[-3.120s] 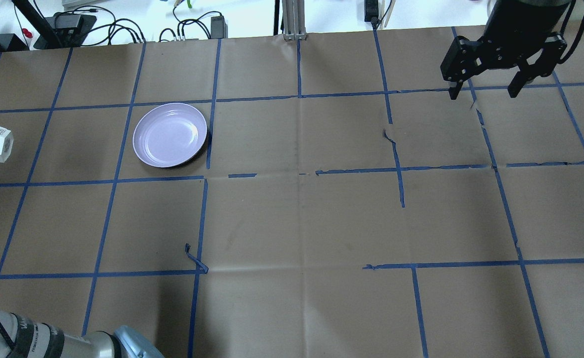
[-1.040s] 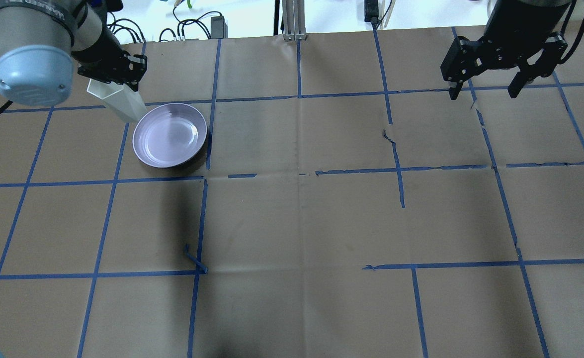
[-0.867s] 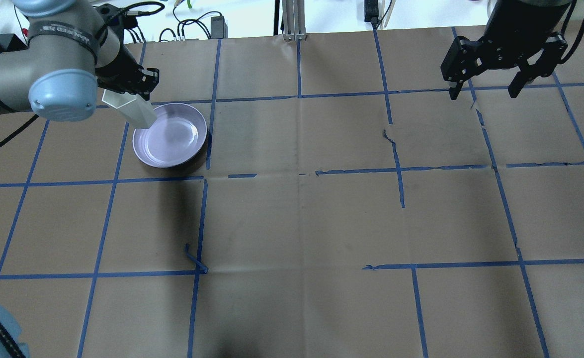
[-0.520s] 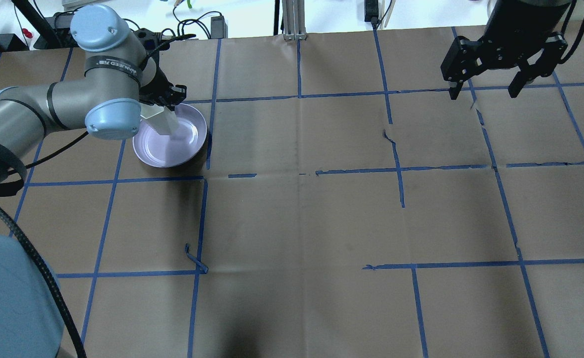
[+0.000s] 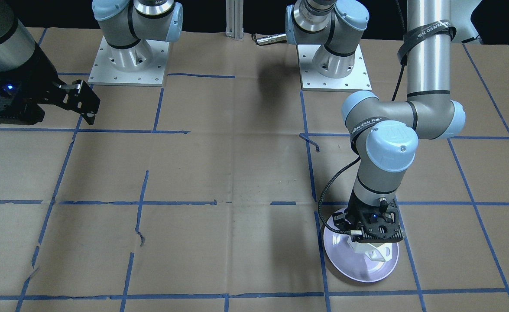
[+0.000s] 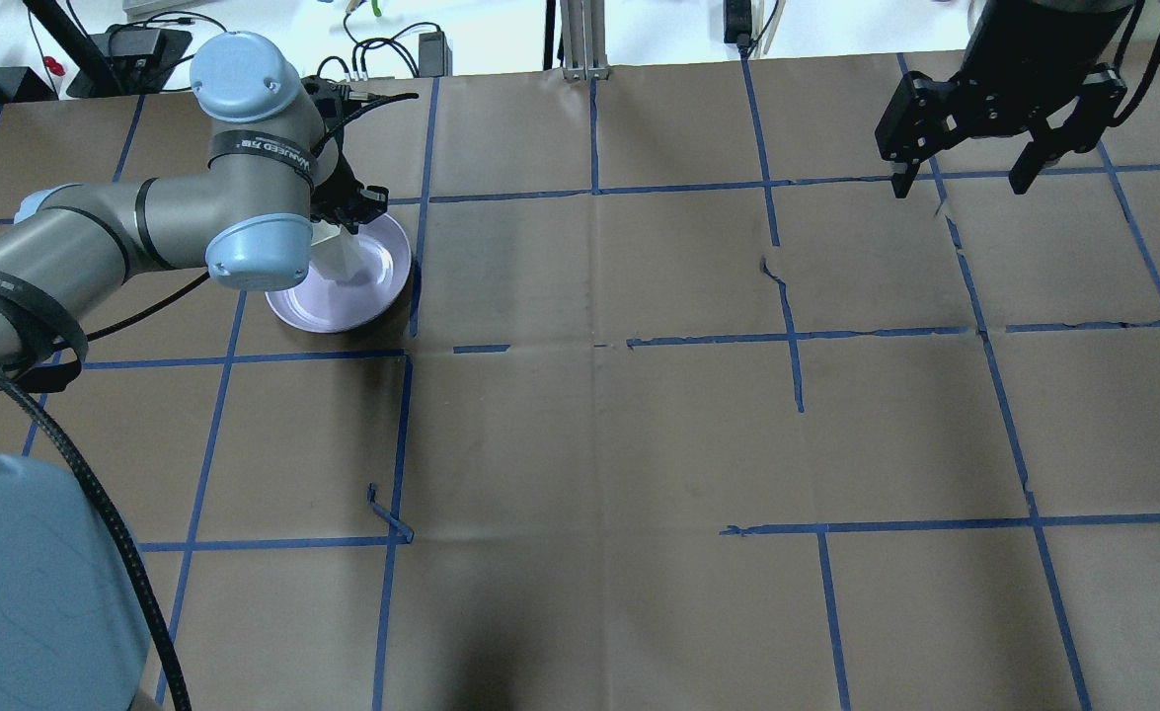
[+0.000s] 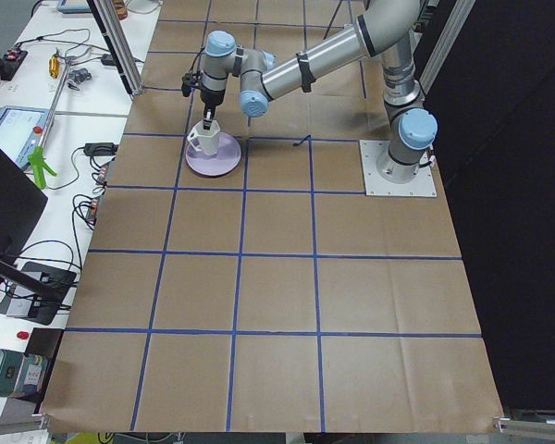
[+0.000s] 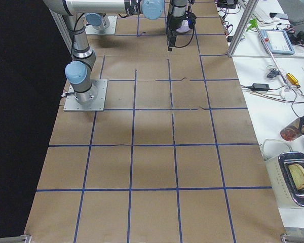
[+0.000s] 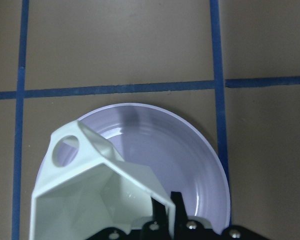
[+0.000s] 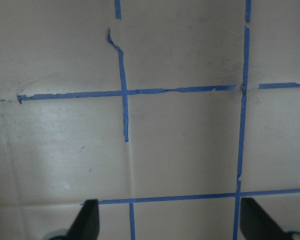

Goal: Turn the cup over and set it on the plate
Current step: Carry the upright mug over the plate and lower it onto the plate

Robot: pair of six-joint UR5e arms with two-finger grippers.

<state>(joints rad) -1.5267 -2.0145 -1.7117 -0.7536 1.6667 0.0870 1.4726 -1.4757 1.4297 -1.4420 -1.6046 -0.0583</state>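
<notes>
Directly under left claw (image 9: 168,212): cup (image 9: 90,200), rim pinched.

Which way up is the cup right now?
Right side up: the left wrist view looks into the open mouth of the cup, over the plate.

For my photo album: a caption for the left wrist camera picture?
Left gripper holds the white cup, mouth up, over the plate.

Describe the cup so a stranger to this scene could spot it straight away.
On the brown paper table with its blue tape grid, find the only plate, pale lavender, below the left arm. The cup is the small white mug over that plate, its wall pinched by the left gripper. Its sharp faceted sides set it apart from the smooth round plate.
</notes>
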